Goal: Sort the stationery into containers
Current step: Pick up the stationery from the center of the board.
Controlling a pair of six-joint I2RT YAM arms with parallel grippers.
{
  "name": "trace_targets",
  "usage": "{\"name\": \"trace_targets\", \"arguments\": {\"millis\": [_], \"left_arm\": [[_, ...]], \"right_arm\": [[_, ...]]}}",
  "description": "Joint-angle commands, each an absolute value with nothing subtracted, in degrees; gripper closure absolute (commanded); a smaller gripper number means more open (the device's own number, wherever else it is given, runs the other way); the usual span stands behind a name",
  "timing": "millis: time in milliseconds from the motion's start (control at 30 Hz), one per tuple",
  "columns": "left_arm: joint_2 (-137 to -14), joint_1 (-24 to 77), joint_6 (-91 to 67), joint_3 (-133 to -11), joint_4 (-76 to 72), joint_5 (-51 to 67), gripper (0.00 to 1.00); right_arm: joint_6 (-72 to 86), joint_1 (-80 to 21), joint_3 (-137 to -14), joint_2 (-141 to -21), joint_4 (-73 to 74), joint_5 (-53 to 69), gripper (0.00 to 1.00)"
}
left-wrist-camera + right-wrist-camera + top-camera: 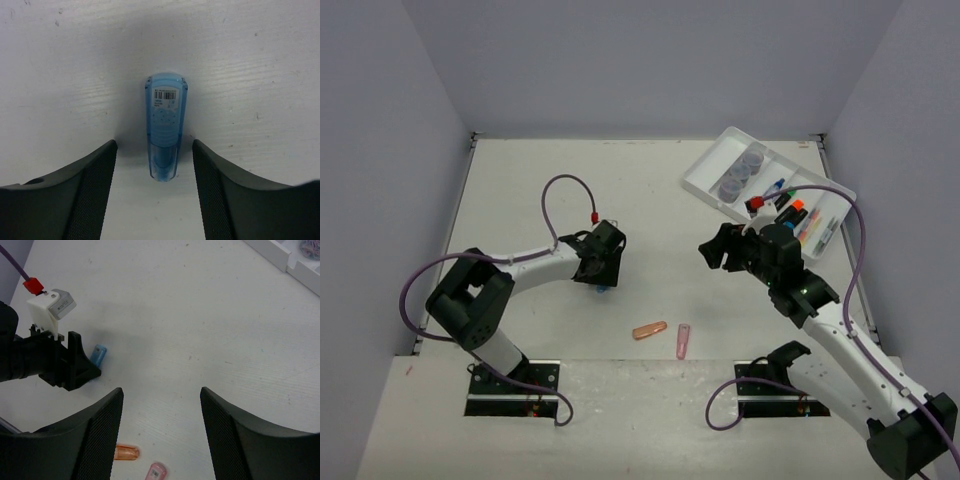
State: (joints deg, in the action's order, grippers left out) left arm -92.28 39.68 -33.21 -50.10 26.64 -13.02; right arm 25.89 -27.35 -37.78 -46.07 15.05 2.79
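Note:
A blue capsule-shaped piece (165, 127) lies flat on the table, its near end between the fingers of my left gripper (154, 145). The jaws are open, with a gap on each side of the capsule. From above, the left gripper (599, 275) hides most of this capsule (603, 288). My right gripper (161, 395) hangs open and empty over bare table, between the tray and the loose pieces. The white divided tray (705, 185) at the back right holds three round pots (744, 170) and capped highlighters (792, 210). An orange capsule (649, 330) and a pink capsule (682, 341) lie between the two arms.
The right wrist view shows the left arm's camera mount (50, 310) close by on the left, the orange capsule (126, 452) and the pink capsule (158, 471) below, and a tray corner (280, 252) at the top right. Walls enclose the table on three sides.

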Motion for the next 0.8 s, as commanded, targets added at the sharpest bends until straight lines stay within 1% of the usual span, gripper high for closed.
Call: {"name": "trace_targets", "arguments": {"millis": [0, 33, 67, 133, 233, 300, 333, 400, 467, 500, 533, 667, 767], "left_arm": [[-94.7, 40.6, -32.8, -51.2, 24.4, -14.0, 0.4], [-95.7, 40.6, -32.8, -51.2, 24.2, -14.1, 0.42], [-96.5, 40.6, -32.7, -51.2, 23.8, -14.1, 0.5], [-98.1, 40.8, -32.6, -51.5, 23.7, -14.1, 0.71], [-99.1, 41.2, -32.9, -51.7, 23.6, -14.3, 0.9], [-98.6, 41.4, -33.1, -51.6, 23.6, -14.2, 1.0], [-98.1, 41.6, -33.2, -51.5, 23.5, -14.2, 1.0], [-94.3, 42.4, -33.3, -51.2, 22.9, -14.2, 1.0], [-90.4, 44.8, -32.8, -51.1, 21.3, -14.0, 1.0], [-88.5, 46.0, -32.2, -51.1, 19.9, -13.8, 1.0], [-85.7, 47.1, -31.7, -51.0, 18.7, -13.2, 1.0], [-79.3, 51.9, -29.6, -49.4, 9.0, -8.6, 1.0], [-73.3, 53.4, -29.3, -43.9, -5.9, -1.7, 1.0]], "right_arm": [[26.3, -27.4, -37.5, -45.0, 13.2, 4.1, 0.35], [26.2, -27.4, -37.5, -44.9, 13.1, 4.1, 0.35], [26.2, -27.4, -37.5, -44.9, 13.0, 4.1, 0.35], [26.3, -27.4, -37.4, -44.9, 12.8, 4.0, 0.35], [26.5, -27.4, -36.9, -44.9, 12.1, 4.6, 0.33], [26.7, -27.4, -36.6, -44.7, 11.5, 4.8, 0.3], [27.0, -27.3, -36.4, -44.7, 11.2, 4.9, 0.29], [27.3, -27.4, -35.8, -44.3, 10.2, 5.9, 0.24], [27.9, -27.4, -35.0, -44.3, 8.2, 8.5, 0.08], [28.3, -27.4, -34.6, -44.4, 7.6, 10.8, 0.03], [28.5, -27.4, -34.4, -44.7, 6.6, 12.7, 0.01], [29.9, -27.3, -34.2, -46.9, 2.8, 21.7, 0.01], [33.7, -27.4, -33.3, -47.5, -2.7, 27.5, 0.03]]}}
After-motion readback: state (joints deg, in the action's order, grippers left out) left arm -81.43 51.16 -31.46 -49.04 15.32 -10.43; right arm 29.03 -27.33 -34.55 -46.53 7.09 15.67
